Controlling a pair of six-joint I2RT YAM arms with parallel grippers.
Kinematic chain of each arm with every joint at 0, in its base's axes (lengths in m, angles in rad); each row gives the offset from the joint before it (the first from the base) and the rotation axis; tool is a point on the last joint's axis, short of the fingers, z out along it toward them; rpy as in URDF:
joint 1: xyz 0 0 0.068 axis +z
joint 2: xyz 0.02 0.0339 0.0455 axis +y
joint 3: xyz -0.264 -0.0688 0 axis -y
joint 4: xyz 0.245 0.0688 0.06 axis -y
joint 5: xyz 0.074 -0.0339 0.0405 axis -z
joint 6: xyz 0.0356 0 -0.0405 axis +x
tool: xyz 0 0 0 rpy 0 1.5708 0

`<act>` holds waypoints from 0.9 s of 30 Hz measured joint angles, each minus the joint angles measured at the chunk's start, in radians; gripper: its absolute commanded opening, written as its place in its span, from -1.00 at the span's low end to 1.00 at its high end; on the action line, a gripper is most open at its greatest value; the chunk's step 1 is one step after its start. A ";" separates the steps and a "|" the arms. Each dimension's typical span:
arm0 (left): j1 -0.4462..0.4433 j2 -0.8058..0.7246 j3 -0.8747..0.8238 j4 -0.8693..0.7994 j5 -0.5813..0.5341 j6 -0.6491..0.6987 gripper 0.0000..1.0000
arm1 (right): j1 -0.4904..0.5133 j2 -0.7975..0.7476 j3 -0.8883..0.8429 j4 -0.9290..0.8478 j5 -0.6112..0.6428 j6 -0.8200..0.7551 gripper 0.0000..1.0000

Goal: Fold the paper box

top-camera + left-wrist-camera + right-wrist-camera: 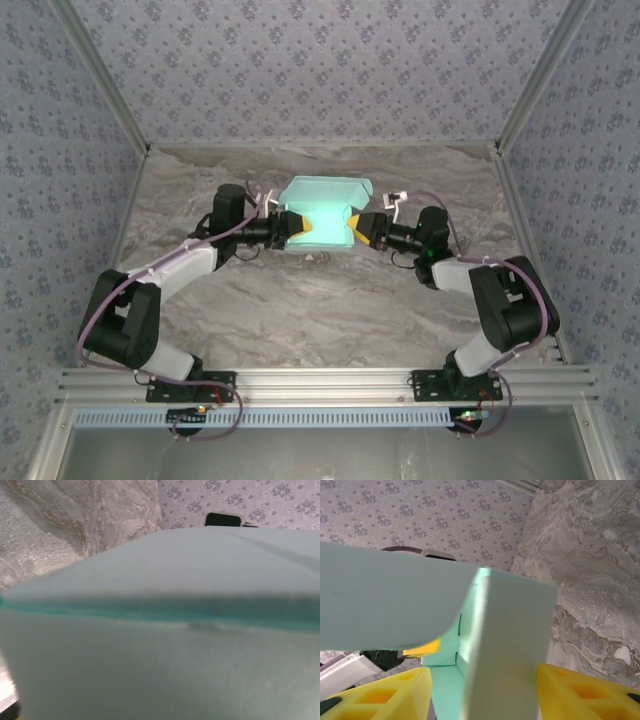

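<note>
Grey marbled tabletop (320, 300) is enclosed on three sides by floral-papered walls (300, 70). The paper box (325, 205) is set beyond the table's middle, close to the back wall, with its flaps raised.

At the box's left side the left gripper (300, 226) is laid against the card. One of its yellow fingers (422, 647) is seen inside the box, under a curved flap. Whether it is clamped cannot be told, as the left wrist view is taken up by blurred card.

At the box's right side the right gripper (358, 228) is placed with its jaws apart, the box's end wall standing between the two yellow fingers (380, 695).

Bare tabletop is left nearer than the box, as far as the aluminium rail (320, 380). Behind the box only a narrow strip is left.
</note>
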 measured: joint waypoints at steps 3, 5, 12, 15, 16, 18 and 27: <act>0.000 0.003 0.006 0.023 0.016 -0.021 -0.20 | -0.006 0.004 -0.015 0.027 0.011 0.014 0.26; 0.000 0.003 0.011 0.029 0.023 -0.029 -0.20 | -0.012 0.009 -0.026 0.055 0.014 0.029 0.29; 0.000 0.034 0.038 0.056 0.029 -0.063 -0.20 | 0.010 0.022 -0.024 0.138 0.002 0.093 0.28; 0.000 0.047 0.043 0.088 0.035 -0.084 -0.20 | 0.030 0.022 -0.005 0.156 -0.002 0.114 0.24; 0.000 0.048 0.044 0.097 0.040 -0.089 -0.20 | 0.035 0.022 0.002 0.159 -0.001 0.119 0.23; 0.000 0.048 0.045 0.110 0.047 -0.095 -0.20 | 0.039 0.022 0.006 0.164 0.000 0.127 0.20; 0.000 0.049 0.046 0.132 0.055 -0.100 -0.20 | 0.042 0.022 0.013 0.177 0.010 0.153 0.10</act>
